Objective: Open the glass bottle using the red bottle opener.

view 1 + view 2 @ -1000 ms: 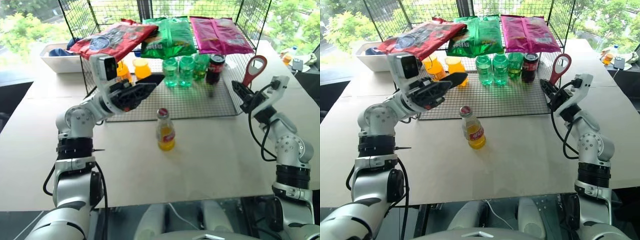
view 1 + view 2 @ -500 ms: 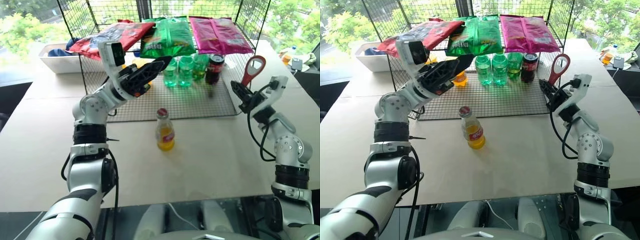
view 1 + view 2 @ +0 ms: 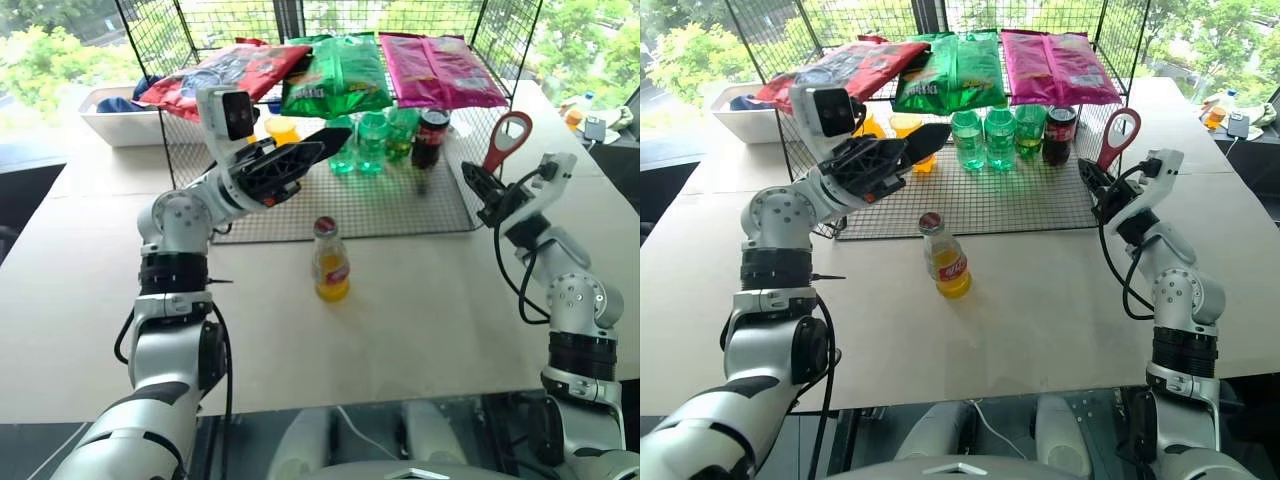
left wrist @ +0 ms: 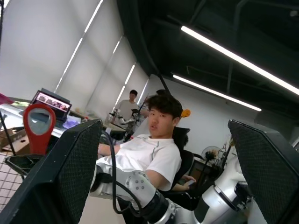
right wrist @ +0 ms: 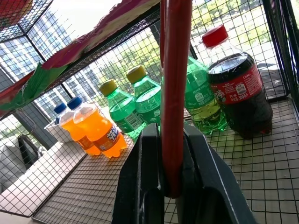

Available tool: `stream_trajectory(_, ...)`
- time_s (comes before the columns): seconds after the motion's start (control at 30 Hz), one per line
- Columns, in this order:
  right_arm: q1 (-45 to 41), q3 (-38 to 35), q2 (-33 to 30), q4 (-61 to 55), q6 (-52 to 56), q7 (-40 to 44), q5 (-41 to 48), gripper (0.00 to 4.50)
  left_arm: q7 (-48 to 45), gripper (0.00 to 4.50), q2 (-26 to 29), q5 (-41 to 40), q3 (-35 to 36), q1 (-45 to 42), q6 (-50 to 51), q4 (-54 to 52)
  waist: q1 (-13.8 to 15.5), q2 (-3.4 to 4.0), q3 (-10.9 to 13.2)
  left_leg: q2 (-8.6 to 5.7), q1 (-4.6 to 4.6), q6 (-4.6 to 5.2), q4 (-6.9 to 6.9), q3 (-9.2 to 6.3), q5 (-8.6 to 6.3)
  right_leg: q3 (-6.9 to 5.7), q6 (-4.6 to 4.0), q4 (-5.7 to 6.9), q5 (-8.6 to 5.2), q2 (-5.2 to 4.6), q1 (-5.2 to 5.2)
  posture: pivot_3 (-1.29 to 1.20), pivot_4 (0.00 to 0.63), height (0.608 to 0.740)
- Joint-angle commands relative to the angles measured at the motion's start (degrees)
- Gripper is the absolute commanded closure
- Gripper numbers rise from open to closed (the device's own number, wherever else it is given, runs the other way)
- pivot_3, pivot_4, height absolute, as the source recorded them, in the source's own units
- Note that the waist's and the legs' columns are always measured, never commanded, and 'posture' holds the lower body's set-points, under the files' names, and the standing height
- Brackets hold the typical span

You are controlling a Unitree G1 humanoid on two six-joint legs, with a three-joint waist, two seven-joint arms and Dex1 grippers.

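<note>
Upright glass bottle (image 3: 330, 262) between end effectors, red bottle opener (image 3: 506, 140) in right end effector (image 3: 478, 190)

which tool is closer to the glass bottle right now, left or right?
Left. The left tool hangs open above and behind the glass bottle, slightly to its left. The right tool, shut on the red bottle opener, sits farther off to the bottle's right.

Beige table (image 3: 430, 320); leafy windows (image 3: 40, 50)
</note>
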Motion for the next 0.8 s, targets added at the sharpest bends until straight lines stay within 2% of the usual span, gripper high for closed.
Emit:
stream_trajectory(0.03,-0.94,-0.44,-0.23,-2.01,-1.11,0.33,0.97,4.5,0.32,0.05,1.1,-3.42,1.58,0.98,2.29,-4.45,-0.01,0.0,0.0,0.0,0.0,0.0,0.0,0.0,0.0,0.0,0.0,0.0,0.0,0.0,0.0,0.0,0.15,0.74)
stream_trajectory(0.27,-0.85,-0.34,-0.27,-2.07,-0.83,0.31,1.1,4.5,4.11,0.05,2.2,-9.18,4.2,4.36,6.08,-10.83,0.04,0.0,0.0,0.01,0.0,0.0,0.0,-0.01,0.0,0.01,0.0,-0.01,0.0,-0.01,0.0,0.0,0.15,0.74)
stream_trajectory(0.57,-1.25,0.24,-0.12,-1.79,-0.76,0.87,1.12,4.5,16.39,0.05,4.23,-20.41,10.01,11.21,9.39,-23.12,0.08,0.0,0.0,0.03,0.01,0.0,0.0,0.0,0.0,0.04,0.0,-0.02,0.0,-0.02,0.0,0.0,0.15,0.74)
stream_trajectory(0.7,-1.8,-0.39,-1.12,-1.41,-0.37,1.65,1.64,4.5,21.71,0.05,8.24,-19.14,10.94,16.11,7.69,-29.94,0.05,0.0,0.0,0.04,0.02,0.0,-0.01,0.01,0.0,0.08,0.0,-0.02,0.0,-0.02,-0.01,0.0,0.15,0.74)
stream_trajectory(0.8,-2.51,-2.19,-0.57,-1.35,0.63,2.27,5.27,4.5,23.07,0.05,8.66,-12.83,9.23,19.26,0.65,-36.47,0.29,0.0,0.0,0.04,0.02,0.0,-0.01,0.02,0.0,0.08,0.0,-0.05,0.0,-0.02,0.0,0.0,0.15,0.74)
